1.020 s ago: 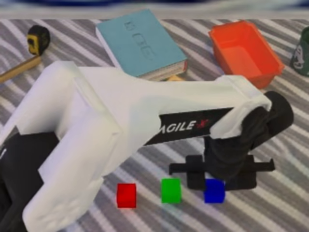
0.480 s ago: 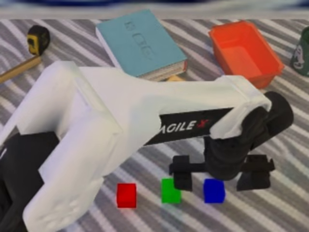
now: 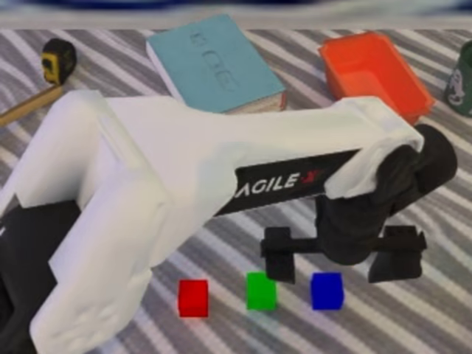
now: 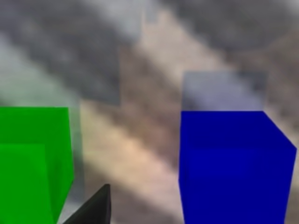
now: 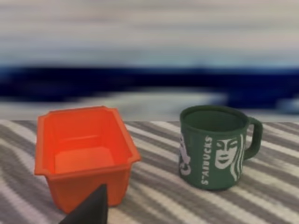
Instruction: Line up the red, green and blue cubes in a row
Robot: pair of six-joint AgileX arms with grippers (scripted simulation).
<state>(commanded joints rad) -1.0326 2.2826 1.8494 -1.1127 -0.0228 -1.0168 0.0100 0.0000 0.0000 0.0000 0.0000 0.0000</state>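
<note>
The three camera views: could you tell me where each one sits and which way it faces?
Top view: above the table, looking down on the left arm, the left gripper and the red cube.
Left wrist view: close over the green cube and blue cube, both also in the top view.
Right wrist view: low, facing the orange bin and green mug.

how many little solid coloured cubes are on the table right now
3, in a row near the striped table's front edge: the small red cube leftmost, the small green cube in the middle, the small blue cube rightmost. The big white arm could hide more.
</note>
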